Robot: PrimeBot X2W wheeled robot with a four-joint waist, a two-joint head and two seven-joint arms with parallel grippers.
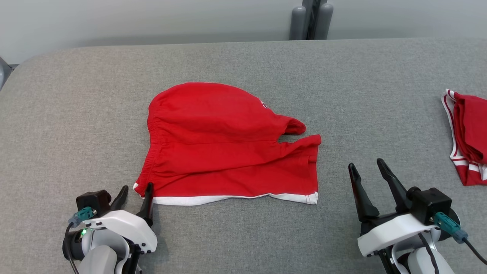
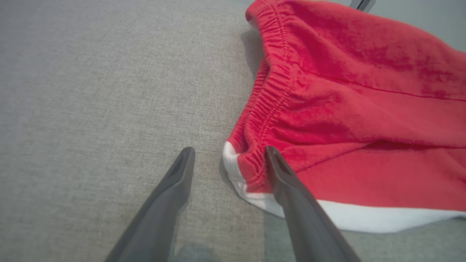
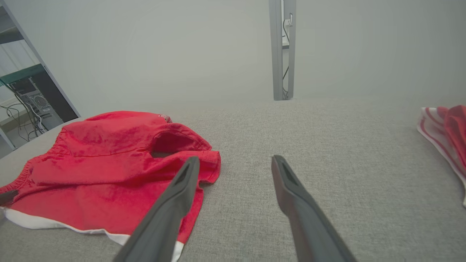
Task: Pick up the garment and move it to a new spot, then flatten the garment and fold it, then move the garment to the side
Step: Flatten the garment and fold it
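Garment (image 1: 228, 144): one is laid centrally on the surface (image 1: 76, 114), near-left corner between parted fingers of left gripper (image 1: 137, 186); right gripper (image 1: 365, 163) parted, clear. One folded cloth (image 1: 470, 137) at right edge.

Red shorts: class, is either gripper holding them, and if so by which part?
Nothing is held. The left gripper stands open around the waistband corner of the red shorts; the right gripper is open beside the leg hem, apart from it.

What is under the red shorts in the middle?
Grey fabric surface shows all around the red shorts, so they lie on it. The part directly beneath them is covered and cannot be seen.
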